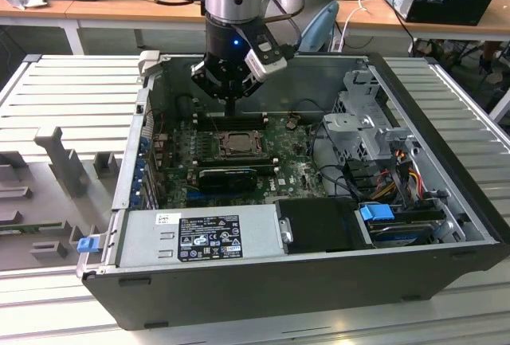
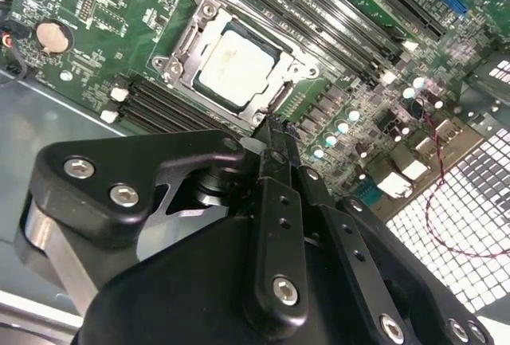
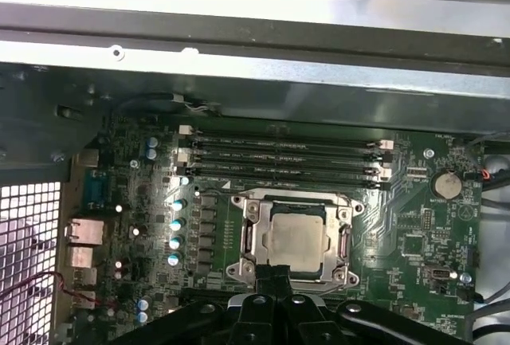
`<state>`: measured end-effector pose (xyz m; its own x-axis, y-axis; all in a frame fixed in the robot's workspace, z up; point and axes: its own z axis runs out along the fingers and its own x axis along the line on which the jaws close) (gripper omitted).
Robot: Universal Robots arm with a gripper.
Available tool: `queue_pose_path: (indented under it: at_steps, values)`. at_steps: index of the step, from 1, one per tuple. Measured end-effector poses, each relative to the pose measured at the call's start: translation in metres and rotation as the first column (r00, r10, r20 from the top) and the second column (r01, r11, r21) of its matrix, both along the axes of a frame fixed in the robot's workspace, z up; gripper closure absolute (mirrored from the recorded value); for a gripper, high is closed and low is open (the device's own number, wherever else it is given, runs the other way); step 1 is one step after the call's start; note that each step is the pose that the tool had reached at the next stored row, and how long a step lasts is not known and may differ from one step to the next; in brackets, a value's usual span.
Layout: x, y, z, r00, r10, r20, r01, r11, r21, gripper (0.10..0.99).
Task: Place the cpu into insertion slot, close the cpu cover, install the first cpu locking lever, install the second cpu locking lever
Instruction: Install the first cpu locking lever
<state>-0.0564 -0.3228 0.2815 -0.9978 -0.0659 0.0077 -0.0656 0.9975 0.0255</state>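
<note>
Exterior view: the arm reaches down into an open computer case (image 1: pixel 303 297). The gripper (image 1: pixel 231 110) hangs just above the green board, at the far edge of the insertion slot (image 1: pixel 223 152). Its fingers read as one thin black bar, pressed together with nothing between them. The cpu (image 1: pixel 237 144) shows as a pale square inside the slot.

First wrist view: the cpu (image 3: pixel 296 236) lies flat and square in the slot, pale metal top up. The cover (image 3: pixel 291 201) is down over it, its silvery frame running round all four sides and the chip showing through the window. The long black memory slots (image 3: pixel 283 162) lie just beyond. The gripper (image 3: pixel 275 275) points at the near edge of the frame; whether it touches, I cannot tell.

Second wrist view: the fingers run together to a closed tip, gripper (image 2: pixel 271 131) empty, just beside one corner of the cover (image 2: pixel 185 58). The cpu (image 2: pixel 237 68) sits seated under it.

Progress, as judged: chip placed, done. Cover closed, looks done. The two locking levers: I cannot make out whether either is latched, so both steps count as unconfirmed.
</note>
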Motion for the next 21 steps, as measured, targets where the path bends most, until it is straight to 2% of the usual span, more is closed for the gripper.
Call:
queue_pose_path:
  at_steps: [6, 7, 9, 10, 17, 21]
  values:
    - [-0.0188, -0.0001, -0.0079, 1.0000, 0.008, 0.0003, -0.008, 0.9999, 0.008, 0.980]
    - [-0.0238, 0.0000, -0.0092, 1.0000, 0.009, 0.0004, -0.009, 0.9999, 0.010, 0.980]
    - [-0.0438, 0.0020, -0.0122, 1.0000, 0.009, 0.0005, -0.009, 0.9999, 0.011, 0.980]
    - [-0.0480, 0.0026, -0.0131, 1.0000, 0.009, 0.0007, -0.009, 0.9999, 0.013, 0.980]
    - [-0.0508, 0.0144, -0.0213, 1.0000, 0.009, 0.0006, -0.009, 0.9996, 0.025, 0.980]
    - [-0.0509, 0.0202, -0.0228, 1.0000, 0.009, 0.0008, -0.009, 0.9991, 0.040, 0.980]
